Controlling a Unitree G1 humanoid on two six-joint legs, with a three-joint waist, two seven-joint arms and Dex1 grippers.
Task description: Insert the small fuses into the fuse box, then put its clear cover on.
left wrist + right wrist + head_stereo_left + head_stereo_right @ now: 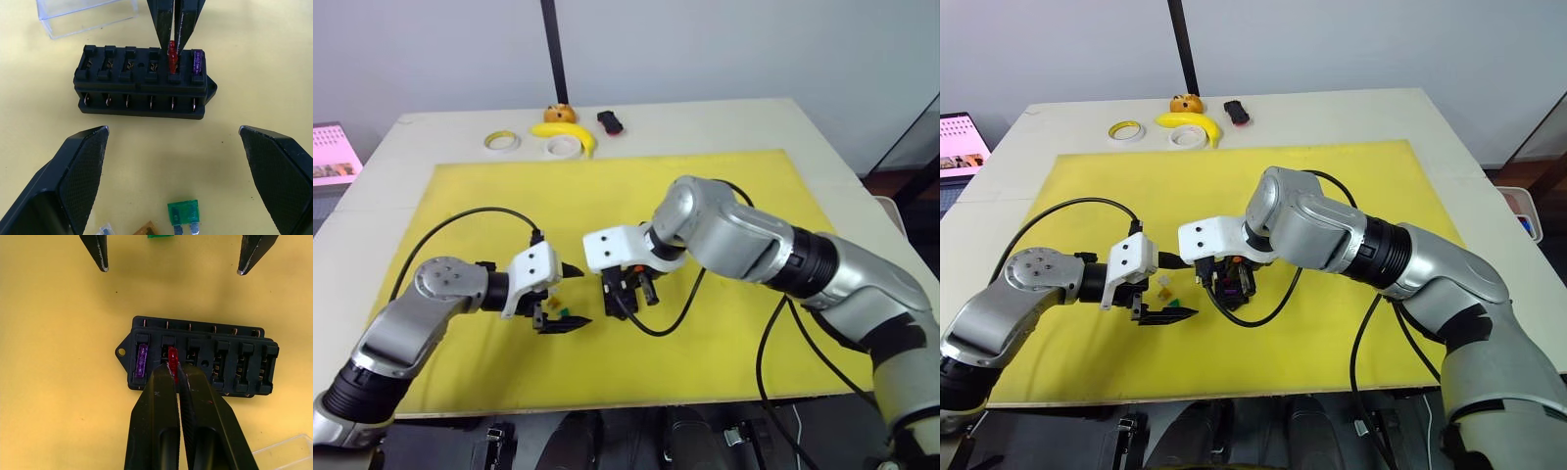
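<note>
Progress is small: fuse box (pixel 142 83) on the yellow mat has the purple fuse (pixel 197 61) seated, right gripper (pixel 174 374) is clamped on the red fuse (pixel 171 57) over the next slot, left gripper (pixel 183 161) is spread apart near the green fuse (pixel 183 213), and clear cover (pixel 83 14) waits beside the box.

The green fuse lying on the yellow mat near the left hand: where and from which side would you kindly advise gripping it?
Probably by its green plastic body, across the two narrow side edges, coming straight down from above. The green fuse lies flat on the yellow mat, its two metal blades pointing away from the fuse box, so the blades stay free for a slot. The left hand is open beside it.
</note>
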